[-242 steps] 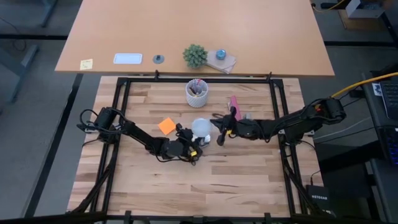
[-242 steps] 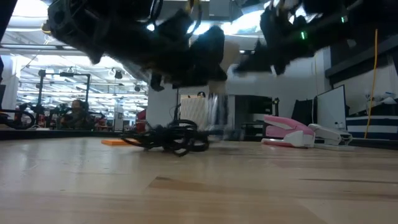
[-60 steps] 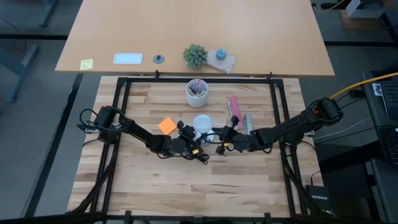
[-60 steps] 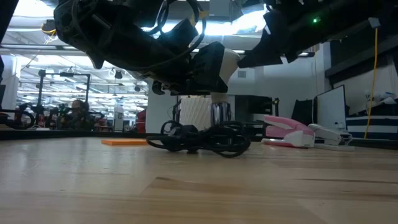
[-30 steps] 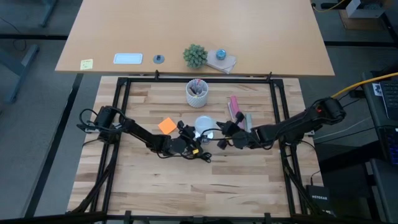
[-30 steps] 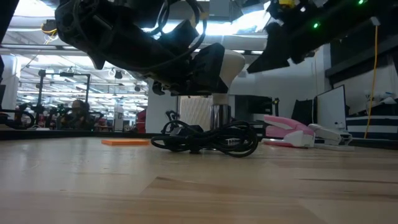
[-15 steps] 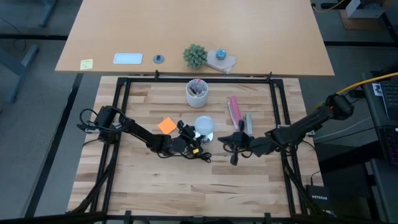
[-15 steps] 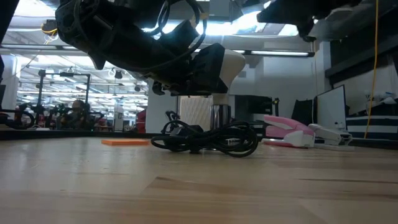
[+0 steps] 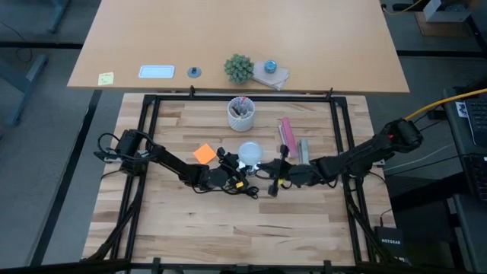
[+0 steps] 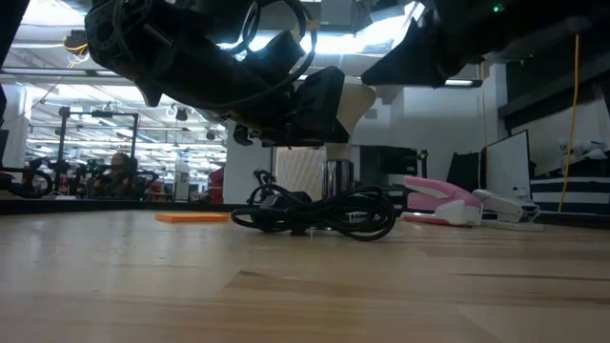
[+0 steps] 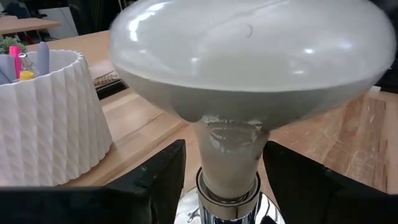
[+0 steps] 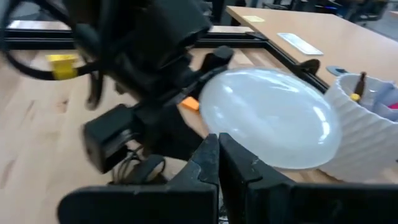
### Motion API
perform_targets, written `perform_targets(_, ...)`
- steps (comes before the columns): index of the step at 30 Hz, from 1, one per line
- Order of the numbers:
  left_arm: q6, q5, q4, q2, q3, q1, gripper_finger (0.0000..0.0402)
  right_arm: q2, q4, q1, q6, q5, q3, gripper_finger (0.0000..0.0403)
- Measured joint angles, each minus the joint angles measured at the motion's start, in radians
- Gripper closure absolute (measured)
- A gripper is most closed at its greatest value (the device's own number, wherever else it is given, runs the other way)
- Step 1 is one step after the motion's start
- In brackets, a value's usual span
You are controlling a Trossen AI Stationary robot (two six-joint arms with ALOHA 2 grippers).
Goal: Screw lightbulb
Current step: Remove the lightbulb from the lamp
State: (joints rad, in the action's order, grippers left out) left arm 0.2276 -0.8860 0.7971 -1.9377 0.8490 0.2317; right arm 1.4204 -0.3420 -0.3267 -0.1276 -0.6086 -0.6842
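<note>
**Q:** Left gripper (image 11: 221,186) — state?

**Me:** In my left wrist feed the two dark fingers (image 11: 155,177) stand wide, one on each side of the narrow neck of the lightbulb (image 11: 249,68). I see a gap on both sides, so I log it as spread around the neck, not clamped. The neck sits in the round silvery fitting (image 11: 227,208), wide end up.

**Q:** And the right gripper (image 12: 217,162)?

**Me:** Fingers pressed together, nothing between them. It sits just beside the bulb's rounded dome; I cannot tell whether the tips touch the glass.

**Q:** Where is the bulb on the table?

**Me:** From the high view, near the middle of the wooden table (image 9: 183,221), between the two grippers — the orange note (image 9: 203,154) to its left, the pink stapler (image 9: 285,133) to its right, the white ribbed cup of pens (image 9: 241,114) behind it. The low view shows the black cord (image 10: 315,211) coiled on the wood under the fitting
</note>
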Motion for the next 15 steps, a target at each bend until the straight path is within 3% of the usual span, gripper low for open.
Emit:
perform_targets(7, 0.000, 0.000, 0.000, 0.000, 0.000, 0.000, 0.0196, 0.000, 0.016, 0.029, -0.002, -0.005, 0.000, 0.0400)
perform_targets(15, 0.000, -0.001, 0.000, 0.000, 0.000, 0.000, 0.0196, 0.000, 0.071, 0.028, -0.025, -0.083, 0.000, 0.0400)
